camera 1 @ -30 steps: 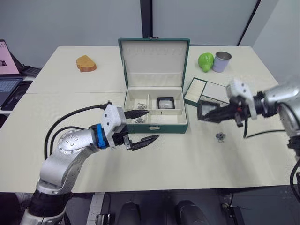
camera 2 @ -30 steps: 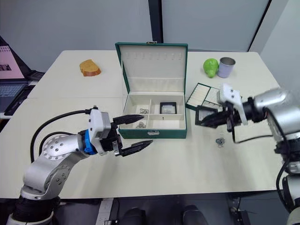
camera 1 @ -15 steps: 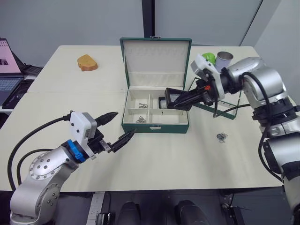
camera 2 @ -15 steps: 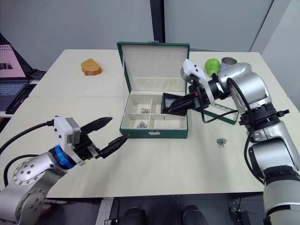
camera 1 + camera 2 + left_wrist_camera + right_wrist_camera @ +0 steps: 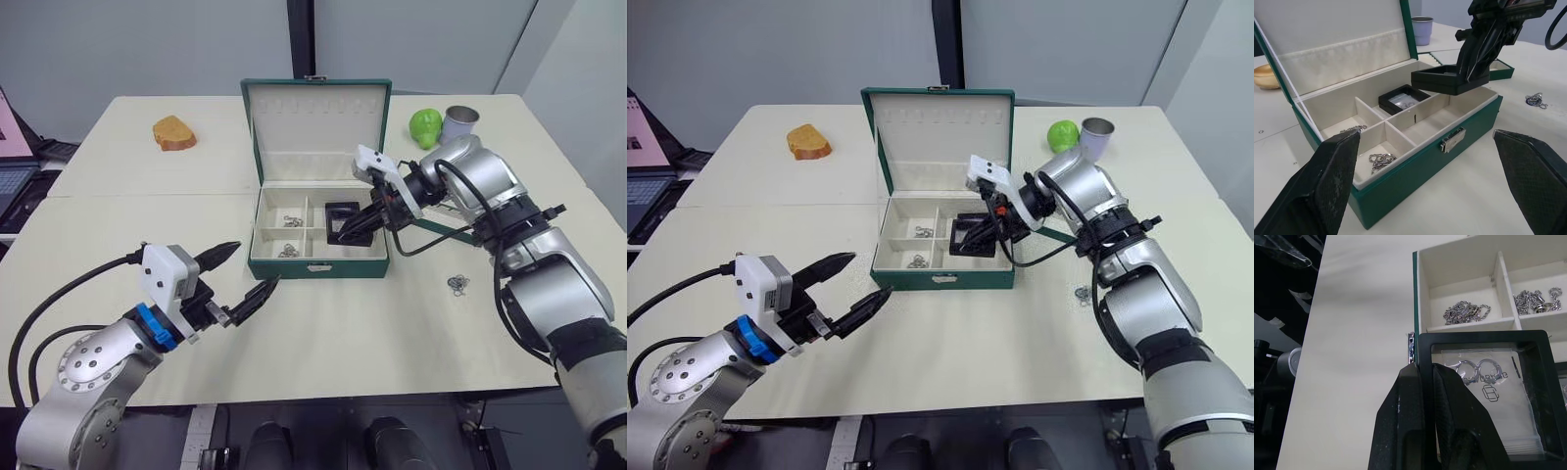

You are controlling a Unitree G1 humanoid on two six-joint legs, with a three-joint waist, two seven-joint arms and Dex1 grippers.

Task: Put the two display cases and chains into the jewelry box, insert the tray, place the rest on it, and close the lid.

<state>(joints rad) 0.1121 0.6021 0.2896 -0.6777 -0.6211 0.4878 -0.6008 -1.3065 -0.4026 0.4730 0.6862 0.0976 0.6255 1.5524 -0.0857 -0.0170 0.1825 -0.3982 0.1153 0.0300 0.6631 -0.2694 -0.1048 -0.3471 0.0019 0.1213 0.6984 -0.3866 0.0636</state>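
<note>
- Your left pincer (image 5: 238, 287) hangs wide open over the counter (image 5: 392, 323), holding nothing.
- Your right pincer (image 5: 355, 227) pinches a display case (image 5: 1449, 80), now farther over the jewelry box (image 5: 318, 262) than before.

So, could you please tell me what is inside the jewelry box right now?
The jewelry box holds chains in its two left compartments and one display case at the back right. A second display case, held above, hides part of the right side.

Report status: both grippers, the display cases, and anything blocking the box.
Left gripper open, empty, in front of jewelry box. Right gripper shut on second display case, above box. First case already inside. Nothing blocking.
</note>
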